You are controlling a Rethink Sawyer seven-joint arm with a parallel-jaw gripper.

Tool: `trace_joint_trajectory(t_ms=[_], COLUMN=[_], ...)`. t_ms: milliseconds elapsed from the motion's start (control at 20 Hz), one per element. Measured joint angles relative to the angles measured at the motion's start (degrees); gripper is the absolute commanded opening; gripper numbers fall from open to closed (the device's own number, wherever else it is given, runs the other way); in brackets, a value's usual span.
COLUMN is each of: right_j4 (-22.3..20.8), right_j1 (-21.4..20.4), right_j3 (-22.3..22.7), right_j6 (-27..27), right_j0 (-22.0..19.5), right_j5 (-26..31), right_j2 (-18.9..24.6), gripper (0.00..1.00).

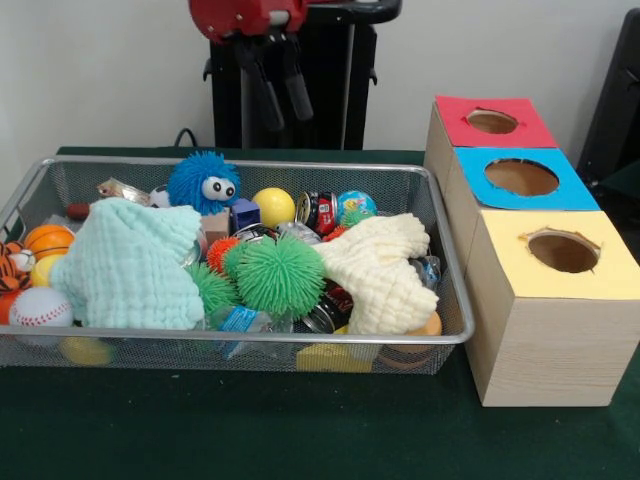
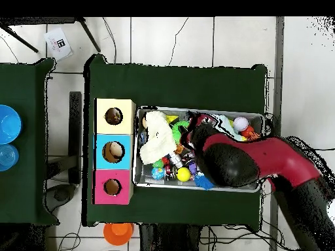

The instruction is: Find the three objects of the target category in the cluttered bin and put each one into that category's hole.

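Note:
My gripper hangs open and empty above the middle of the wire bin, over the green spiky ball. In the bin lie a mint cloth, a cream cloth, a green spiky ball, a baseball, a basketball, cans and a globe ball. To the right stand the red hole, blue hole and yellow hole. From overhead the arm hides the middle of the bin.
The three boxes touch the bin's side in a row. In the overhead view, a blue bowl sits on a second table at the left and an orange object lies on the floor just below the bottom edge of the boxes' table.

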Motion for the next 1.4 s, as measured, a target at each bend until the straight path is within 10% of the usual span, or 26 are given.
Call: trace_joint_trajectory(t_ms=[1400], right_j4=[-0.88], right_j1=[14.28], right_j3=[0.15], right_j6=[0.00], right_j0=[3.98], right_j5=[-10.59], right_j2=[-14.15], gripper=[1.00])
